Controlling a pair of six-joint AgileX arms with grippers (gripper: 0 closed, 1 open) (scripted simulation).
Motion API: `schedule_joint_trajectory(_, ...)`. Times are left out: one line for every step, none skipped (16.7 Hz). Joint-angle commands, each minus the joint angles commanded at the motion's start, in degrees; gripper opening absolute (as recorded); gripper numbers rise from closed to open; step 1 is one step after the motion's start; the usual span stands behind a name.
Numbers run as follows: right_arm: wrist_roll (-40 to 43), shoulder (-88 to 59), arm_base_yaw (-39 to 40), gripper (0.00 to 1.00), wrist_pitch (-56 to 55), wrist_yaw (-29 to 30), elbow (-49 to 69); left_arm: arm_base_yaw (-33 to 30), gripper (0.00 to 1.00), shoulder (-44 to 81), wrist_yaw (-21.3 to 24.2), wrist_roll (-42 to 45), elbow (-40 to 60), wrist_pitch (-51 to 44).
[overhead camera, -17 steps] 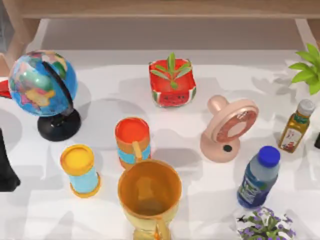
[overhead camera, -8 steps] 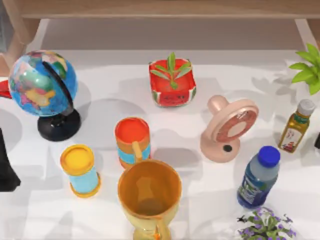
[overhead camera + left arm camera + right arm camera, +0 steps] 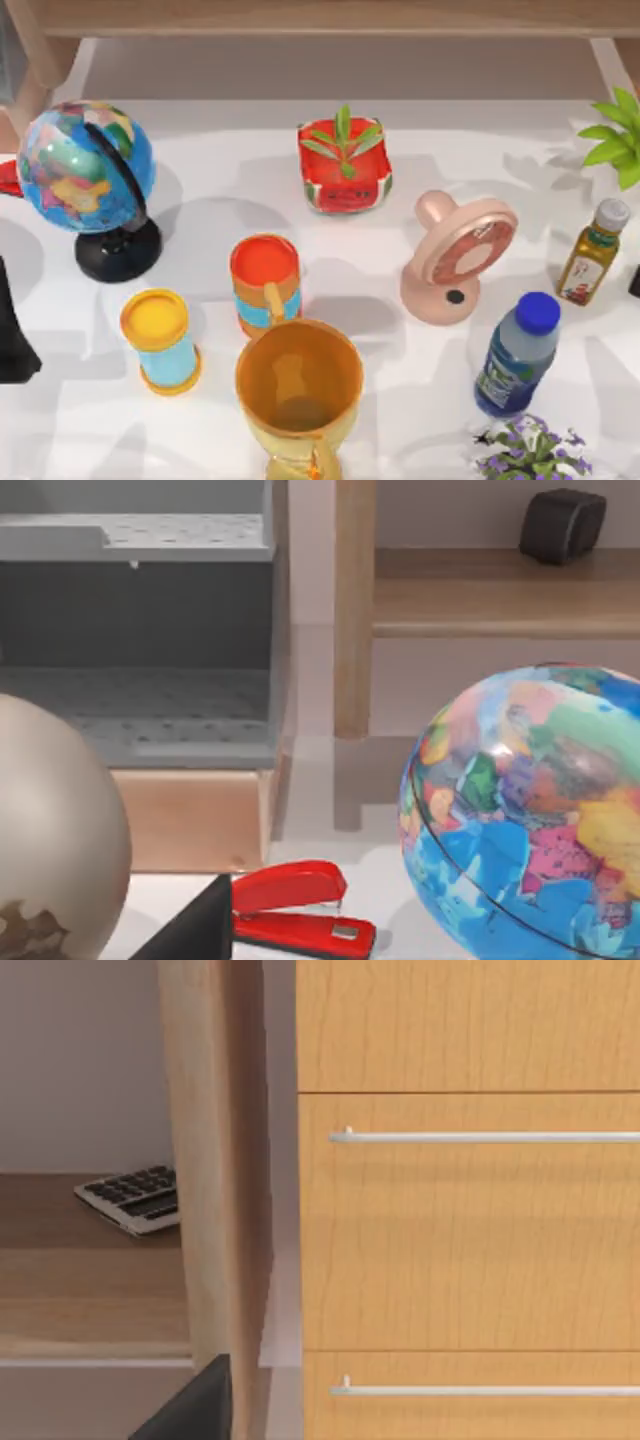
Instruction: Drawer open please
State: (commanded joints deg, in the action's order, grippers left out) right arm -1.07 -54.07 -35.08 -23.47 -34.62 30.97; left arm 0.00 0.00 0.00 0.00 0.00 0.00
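The right wrist view faces a wooden cabinet front with stacked drawers (image 3: 470, 1220), all shut flush. A thin silver bar handle (image 3: 485, 1137) runs across the middle drawer, and a second handle (image 3: 485, 1391) across the one below. A dark corner of my right gripper (image 3: 190, 1408) shows some way short of the fronts, touching nothing. My right arm (image 3: 635, 282) sits at the table's right edge. My left arm (image 3: 8, 340) is parked at the left edge. Its gripper (image 3: 190, 932) looks at a grey perforated compartment (image 3: 140, 720) set in a wooden frame.
The table is crowded: a globe (image 3: 85, 165), a watermelon planter (image 3: 345, 165), an orange cup (image 3: 265, 280), a yellow-topped cylinder (image 3: 160, 340), a big orange goblet (image 3: 298, 385), a pink fan (image 3: 460, 255), two bottles (image 3: 520, 350) and plants. A red stapler (image 3: 300, 905) lies by the globe and a calculator (image 3: 135, 1198) on a shelf.
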Motion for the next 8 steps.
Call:
schedule_joint_trajectory(-0.01,-2.77,-1.70,1.00,-1.19,-1.68,1.55,0.00,1.00,0.00,0.00,0.00,0.00,0.00)
schedule_joint_trajectory(-0.01,-4.91,-3.05,1.00,-2.15,-3.03,2.80,0.00,1.00,0.00,0.00,0.00,0.00,0.00)
schedule_joint_trajectory(0.00,-6.47,-4.07,1.00,-2.88,-4.05,3.76,0.00,1.00,0.00,0.00,0.00,0.00,0.00)
schedule_joint_trajectory(0.01,-7.43,-4.72,1.00,-3.35,-4.69,4.36,0.00,1.00,0.00,0.00,0.00,0.00,0.00)
schedule_joint_trajectory(0.02,-7.73,-4.92,1.00,-3.49,-4.89,4.55,0.00,1.00,0.00,0.00,0.00,0.00,0.00)
schedule_joint_trajectory(0.02,-7.73,-4.92,1.00,-3.49,-4.89,4.55,0.00,1.00,0.00,0.00,0.00,0.00,0.00)
schedule_joint_trajectory(0.02,-7.73,-4.92,1.00,-3.49,-4.89,4.55,0.00,1.00,0.00,0.00,0.00,0.00,0.00)
schedule_joint_trajectory(0.02,-7.73,-4.92,1.00,-3.49,-4.89,4.55,0.00,1.00,0.00,0.00,0.00,0.00,0.00)
